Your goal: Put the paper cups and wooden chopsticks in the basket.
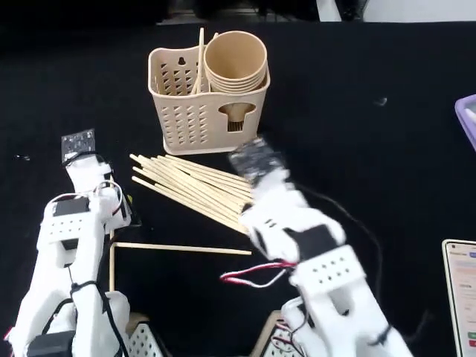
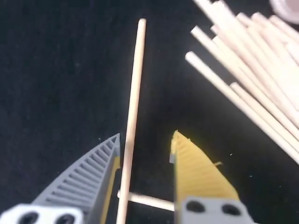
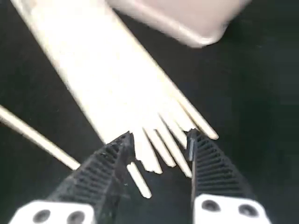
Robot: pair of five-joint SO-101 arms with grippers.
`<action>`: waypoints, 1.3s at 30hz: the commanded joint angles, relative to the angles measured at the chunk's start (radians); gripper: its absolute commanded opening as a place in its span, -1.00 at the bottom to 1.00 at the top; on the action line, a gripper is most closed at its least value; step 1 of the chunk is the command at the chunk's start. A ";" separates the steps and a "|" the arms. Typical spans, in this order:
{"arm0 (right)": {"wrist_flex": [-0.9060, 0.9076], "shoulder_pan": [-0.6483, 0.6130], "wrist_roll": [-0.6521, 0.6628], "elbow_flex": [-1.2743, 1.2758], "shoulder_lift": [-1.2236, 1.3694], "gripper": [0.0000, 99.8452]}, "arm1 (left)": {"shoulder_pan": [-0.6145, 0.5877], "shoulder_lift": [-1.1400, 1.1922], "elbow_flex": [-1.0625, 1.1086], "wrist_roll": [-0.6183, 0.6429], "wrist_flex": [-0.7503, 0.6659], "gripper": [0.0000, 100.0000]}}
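Observation:
The beige basket (image 1: 195,119) stands at the back with stacked paper cups (image 1: 236,58) in one compartment and a few chopsticks (image 1: 199,59) upright in the other. A pile of wooden chopsticks (image 1: 195,187) lies in front of it. My right gripper (image 3: 159,135) is open, with the near ends of the pile (image 3: 161,147) between its fingertips. My left gripper (image 2: 146,135) is open over a single chopstick (image 2: 133,102), which runs between its fingers close to the grey finger (image 2: 93,172). A second loose chopstick (image 2: 145,200) crosses beneath it.
A loose chopstick (image 1: 182,248) lies flat between the two arms. The left arm (image 1: 71,230) is at the near left and the right arm (image 1: 305,245) near the middle. A purple item (image 1: 467,115) and a white device (image 1: 461,297) sit at the right edge.

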 commanded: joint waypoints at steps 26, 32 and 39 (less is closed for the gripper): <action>-0.282 -0.143 0.212 -0.239 0.734 -0.69 | -0.113 -0.003 -0.045 0.018 -0.003 -0.64; -0.193 -0.143 0.192 -0.236 0.674 -0.94 | -0.114 -0.005 -0.047 0.018 -0.003 -0.64; -0.107 -0.152 0.175 -0.203 0.587 -0.95 | -0.114 -0.005 -0.051 0.018 -0.003 -0.64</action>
